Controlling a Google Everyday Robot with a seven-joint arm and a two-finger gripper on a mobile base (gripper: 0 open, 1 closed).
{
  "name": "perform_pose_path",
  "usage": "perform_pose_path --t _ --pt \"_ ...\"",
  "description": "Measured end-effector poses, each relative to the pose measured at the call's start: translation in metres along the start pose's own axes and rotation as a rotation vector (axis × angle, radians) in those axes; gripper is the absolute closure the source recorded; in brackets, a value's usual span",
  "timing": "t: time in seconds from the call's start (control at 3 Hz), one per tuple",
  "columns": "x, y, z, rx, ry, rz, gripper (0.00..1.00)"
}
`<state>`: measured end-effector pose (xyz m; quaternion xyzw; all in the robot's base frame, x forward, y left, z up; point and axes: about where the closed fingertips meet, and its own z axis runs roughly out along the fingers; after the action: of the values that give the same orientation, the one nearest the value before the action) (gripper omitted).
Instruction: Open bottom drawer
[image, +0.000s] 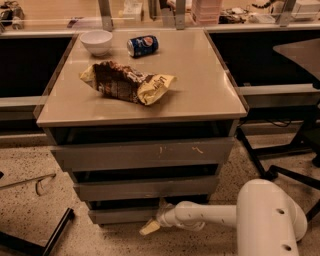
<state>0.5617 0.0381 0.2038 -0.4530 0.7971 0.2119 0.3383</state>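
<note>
The bottom drawer (122, 215) is the lowest and narrowest of three stacked gray fronts under the tan cabinet top. Its plain flat front sits just above the floor. Above it are the middle drawer (145, 189) and the top drawer (142, 154) with pale scratches. My white arm reaches in from the lower right, low over the floor. My gripper (152, 225) is near the middle of the bottom drawer's front, at its lower edge, with a pale fingertip (149, 228) pointing down-left.
On the cabinet top (210, 95) lie a chip bag (125, 82), a white bowl (96, 41) and a blue soda can (142, 45). Black chair legs (270, 165) stand on the right. A dark bar (55, 232) and a thin wire (30, 182) lie on the speckled floor at the left.
</note>
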Motion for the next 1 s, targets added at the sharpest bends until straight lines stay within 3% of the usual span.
perform_pose_path --t 0.33,1.0 --pt "0.012 0.009 0.013 -0.08 0.044 0.018 0.0" --pt "0.024 0.026 0.007 -0.149 0.085 0.042 0.0"
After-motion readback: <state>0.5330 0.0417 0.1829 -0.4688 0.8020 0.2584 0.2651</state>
